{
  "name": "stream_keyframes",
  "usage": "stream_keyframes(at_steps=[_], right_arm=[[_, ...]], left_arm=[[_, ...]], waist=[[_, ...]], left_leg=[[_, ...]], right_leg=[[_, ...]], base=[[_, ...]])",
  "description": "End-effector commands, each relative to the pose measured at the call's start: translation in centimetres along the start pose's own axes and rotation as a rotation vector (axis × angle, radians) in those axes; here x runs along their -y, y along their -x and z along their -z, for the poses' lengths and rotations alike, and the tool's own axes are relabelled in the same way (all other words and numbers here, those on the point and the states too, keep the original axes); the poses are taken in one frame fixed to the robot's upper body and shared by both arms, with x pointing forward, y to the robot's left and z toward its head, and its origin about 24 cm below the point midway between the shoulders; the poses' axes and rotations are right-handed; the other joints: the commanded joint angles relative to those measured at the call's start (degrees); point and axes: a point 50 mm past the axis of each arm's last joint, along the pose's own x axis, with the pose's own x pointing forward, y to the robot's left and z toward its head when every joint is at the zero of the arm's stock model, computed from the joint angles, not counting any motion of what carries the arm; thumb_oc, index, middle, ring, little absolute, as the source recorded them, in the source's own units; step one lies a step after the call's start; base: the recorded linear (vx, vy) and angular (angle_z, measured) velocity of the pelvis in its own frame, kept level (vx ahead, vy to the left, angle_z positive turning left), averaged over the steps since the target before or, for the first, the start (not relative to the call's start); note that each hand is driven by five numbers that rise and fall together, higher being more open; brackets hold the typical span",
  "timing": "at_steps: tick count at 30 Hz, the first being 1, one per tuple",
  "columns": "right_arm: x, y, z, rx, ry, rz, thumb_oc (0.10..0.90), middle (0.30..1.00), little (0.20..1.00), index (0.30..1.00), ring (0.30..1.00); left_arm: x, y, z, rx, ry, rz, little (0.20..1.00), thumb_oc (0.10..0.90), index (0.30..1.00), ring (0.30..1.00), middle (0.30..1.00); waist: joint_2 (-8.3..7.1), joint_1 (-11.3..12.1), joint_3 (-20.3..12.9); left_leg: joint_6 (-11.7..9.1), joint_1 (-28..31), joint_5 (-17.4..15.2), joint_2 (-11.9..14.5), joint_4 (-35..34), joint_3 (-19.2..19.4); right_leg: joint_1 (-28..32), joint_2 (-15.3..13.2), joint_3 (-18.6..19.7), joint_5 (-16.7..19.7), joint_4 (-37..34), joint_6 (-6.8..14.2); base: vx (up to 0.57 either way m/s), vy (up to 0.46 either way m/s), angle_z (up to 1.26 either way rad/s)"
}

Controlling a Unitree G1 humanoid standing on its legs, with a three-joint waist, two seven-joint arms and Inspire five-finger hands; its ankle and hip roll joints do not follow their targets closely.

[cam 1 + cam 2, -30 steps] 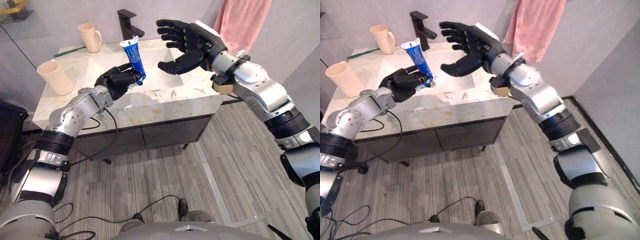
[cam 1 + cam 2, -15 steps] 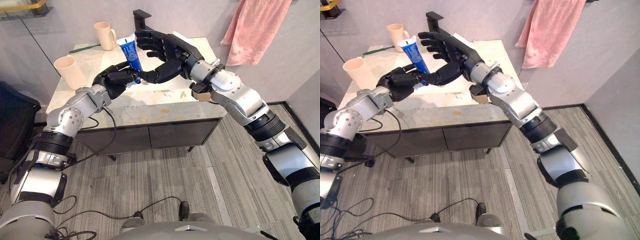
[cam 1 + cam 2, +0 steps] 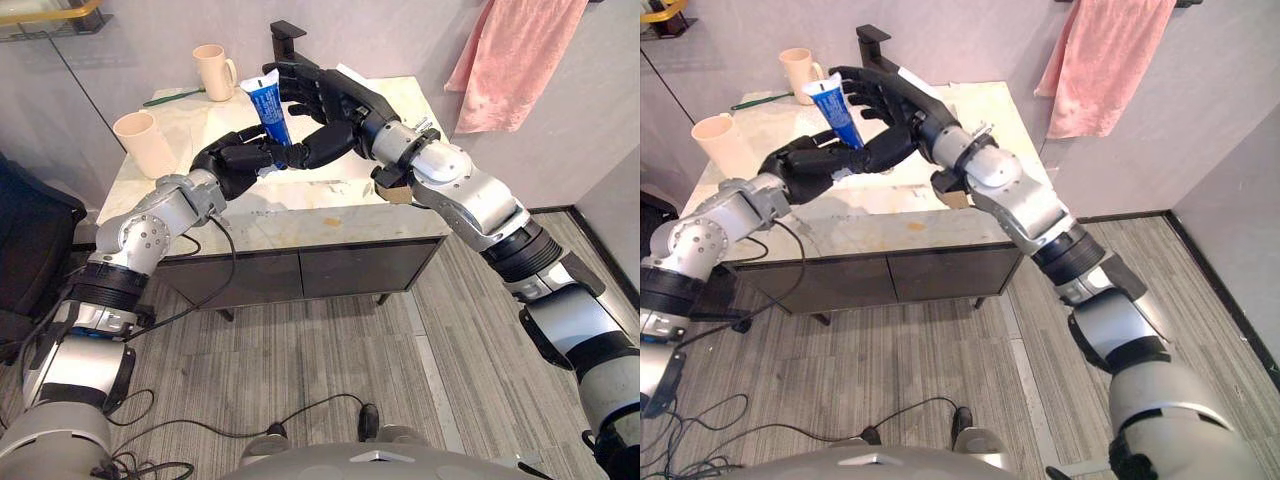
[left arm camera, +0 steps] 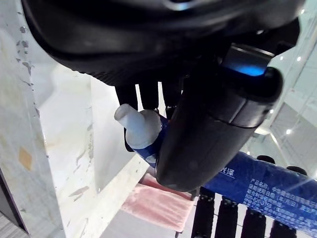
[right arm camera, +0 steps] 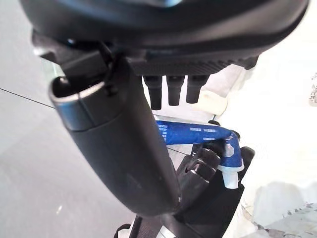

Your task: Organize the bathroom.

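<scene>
A blue toothpaste tube [image 3: 268,108] stands upright above the marble counter [image 3: 330,205], its white cap [image 4: 141,126] pointing down. My left hand [image 3: 235,160] is shut on the tube's lower end. My right hand [image 3: 325,98] is open beside the tube, with straight fingers just behind it and the thumb [image 3: 322,147] reaching in front, close to the left hand. In the right wrist view the tube [image 5: 198,133] lies past the thumb, with the left hand [image 5: 208,171] under it.
Two beige cups stand on the counter, one at the left edge [image 3: 143,142] and one at the back [image 3: 213,70], with a green toothbrush [image 3: 175,96] between them. A black faucet [image 3: 286,35] rises behind the hands. A pink towel [image 3: 515,55] hangs at the right.
My right hand has swung left across the sink to the tube and now brackets it. The left hand still holds the tube in about the same place. The camera shifted early on.
</scene>
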Motion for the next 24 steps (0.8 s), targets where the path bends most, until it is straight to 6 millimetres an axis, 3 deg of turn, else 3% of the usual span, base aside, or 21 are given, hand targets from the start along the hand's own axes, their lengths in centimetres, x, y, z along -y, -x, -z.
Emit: stream_keyframes(at_steps=[1, 17, 18, 19, 20, 21, 24], right_arm=[[0.23, -1.77, -6.94, 0.260, 0.103, 0.023, 0.800, 0.900, 0.900, 0.900, 0.900], [0.18, -2.27, -7.41, 0.273, 0.109, 0.039, 0.800, 0.900, 0.900, 0.900, 0.900], [0.10, -2.35, -7.45, 0.270, 0.111, 0.033, 0.640, 0.660, 0.660, 0.660, 0.660], [0.04, -2.40, -7.42, 0.268, 0.109, 0.028, 0.558, 0.538, 0.538, 0.538, 0.538], [0.01, -2.41, -7.41, 0.266, 0.108, 0.026, 0.558, 0.538, 0.538, 0.538, 0.538], [-0.04, -2.41, -7.37, 0.264, 0.107, 0.023, 0.400, 0.300, 0.300, 0.300, 0.300], [-0.11, -2.47, -7.20, 0.253, 0.108, 0.019, 0.400, 0.300, 0.300, 0.300, 0.300]], left_arm=[[2.13, 0.82, -3.71, 0.200, -0.017, 0.115, 0.300, 0.400, 0.300, 0.300, 0.300], [2.32, 0.75, -3.18, 0.179, -0.010, 0.119, 0.300, 0.400, 0.300, 0.300, 0.300], [2.42, 0.70, -3.13, 0.180, -0.009, 0.120, 0.300, 0.400, 0.300, 0.300, 0.300], [2.52, 0.69, -3.17, 0.181, -0.008, 0.120, 0.300, 0.400, 0.300, 0.300, 0.300], [2.54, 0.69, -3.18, 0.181, -0.008, 0.119, 0.300, 0.400, 0.300, 0.300, 0.300], [2.53, 0.68, -3.16, 0.181, -0.008, 0.119, 0.300, 0.400, 0.300, 0.300, 0.300], [2.52, 0.65, -3.12, 0.185, -0.006, 0.120, 0.300, 0.400, 0.300, 0.300, 0.300]], waist=[[1.16, 0.8, -7.7], [1.18, 1.2, -7.7], [1.17, 1.2, -7.7], [1.18, 1.3, -7.7], [1.19, 1.3, -7.7], [1.17, 1.3, -7.7], [1.11, 1.3, -7.7]], left_leg=[[0.2, -2.0, -1.3, 2.3, 6.8, -0.4], [0.3, -1.9, -1.6, 2.2, 7.0, -0.5], [0.4, -1.9, -1.7, 2.1, 7.0, -0.5], [0.3, -1.9, -1.6, 2.1, 7.0, -0.5], [0.3, -1.9, -1.6, 2.1, 7.0, -0.5], [0.3, -2.0, -1.7, 2.1, 7.1, -0.6], [0.3, -1.9, -1.7, 2.2, 7.0, -0.5]], right_leg=[[-1.4, -2.3, 1.4, -7.6, 1.1, 2.9], [-1.2, -2.6, 1.1, -7.3, 0.9, 2.9], [-1.3, -2.6, 1.1, -7.4, 0.9, 2.9], [-1.3, -2.6, 1.1, -7.4, 0.9, 2.9], [-1.3, -2.6, 1.1, -7.4, 0.9, 2.9], [-1.3, -2.6, 1.1, -7.4, 1.0, 2.9], [-1.3, -2.6, 1.0, -7.4, 1.0, 2.9]], base=[[0.00, 0.000, 0.00], [0.00, 0.000, 0.00], [0.00, 0.000, 0.00], [0.00, 0.000, 0.00], [0.00, 0.000, 0.00], [0.00, 0.000, 0.00], [0.00, 0.000, 0.00]])
